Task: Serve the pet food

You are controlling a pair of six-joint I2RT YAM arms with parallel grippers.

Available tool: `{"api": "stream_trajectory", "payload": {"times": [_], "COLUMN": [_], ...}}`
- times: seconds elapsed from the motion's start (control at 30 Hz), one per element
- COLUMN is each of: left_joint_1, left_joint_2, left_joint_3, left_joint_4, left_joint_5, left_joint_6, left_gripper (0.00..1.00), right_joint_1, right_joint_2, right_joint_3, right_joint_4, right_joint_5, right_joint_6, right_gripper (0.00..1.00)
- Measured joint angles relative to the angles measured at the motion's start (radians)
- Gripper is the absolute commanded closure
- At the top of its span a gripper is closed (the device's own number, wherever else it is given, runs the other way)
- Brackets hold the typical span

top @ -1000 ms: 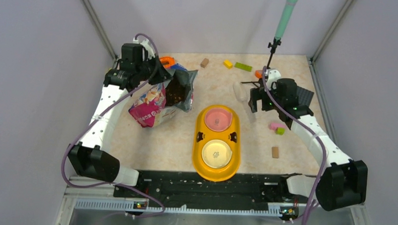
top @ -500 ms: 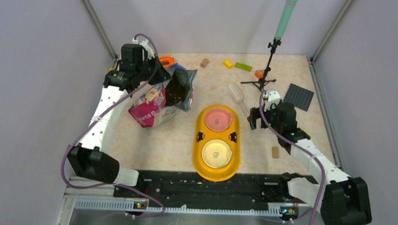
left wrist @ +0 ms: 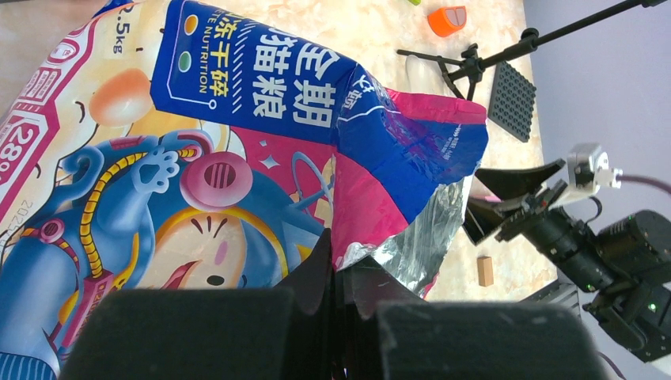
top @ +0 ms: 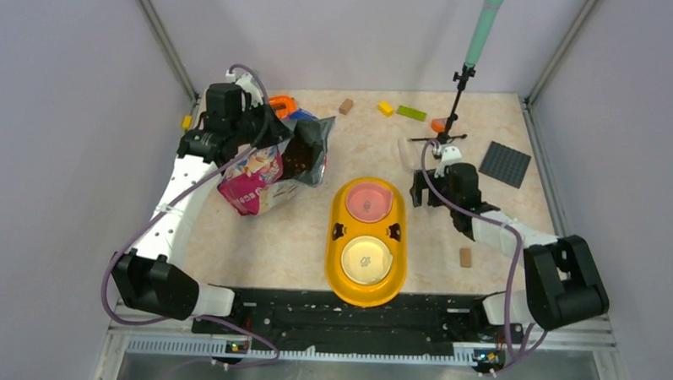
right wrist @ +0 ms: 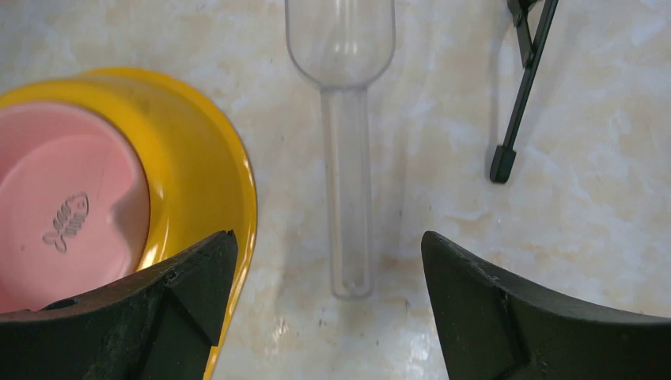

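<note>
The magenta-and-blue cat food bag [top: 262, 170] lies at the left with its mouth toward the middle. Dark pet food [top: 298, 159] shows inside the mouth. My left gripper [top: 263, 127] is shut on the bag's torn top edge, and in the left wrist view its fingers [left wrist: 320, 273] pinch the foil rim of the bag [left wrist: 237, 119]. A clear plastic scoop [right wrist: 346, 158] lies flat beside the yellow double bowl [right wrist: 214, 166]. My right gripper [right wrist: 328, 241] hangs open just above the scoop's handle end, one finger on each side. The pink bowl [top: 368, 199] and cream bowl [top: 366, 259] hold nothing.
A black tripod stand [top: 452, 118] with a teal pole rises just behind the scoop [top: 408, 148], one foot [right wrist: 502, 162] near it. A dark grey baseplate [top: 504, 164], coloured bricks [top: 411, 113] and a tan block [top: 465, 257] lie around the right side.
My right arm has dropped low over the scoop handle, next to the yellow bowl, and its jaws have narrowed a little. The left arm and bag have barely moved.
</note>
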Motion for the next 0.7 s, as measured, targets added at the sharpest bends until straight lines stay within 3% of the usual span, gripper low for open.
{"api": "stream_trajectory", "payload": {"times": [0.4,0.7], "left_joint_1": [-0.001,-0.003], "left_joint_2": [-0.008,-0.015], "left_joint_3": [-0.014,-0.034], "left_joint_4": [0.029,0.055], "left_joint_5": [-0.007,-0.024], "left_joint_6": [0.031,0.038], "left_gripper": [1.0,1.0], "right_joint_1": [0.002,0.003], "right_joint_2": [0.26,0.284], "right_joint_3": [0.213,0.198], "right_joint_4": [-0.017,0.013], "right_joint_5": [0.08,0.132], "right_joint_6": [0.135,0.224], "right_gripper": [0.14,0.21]}}
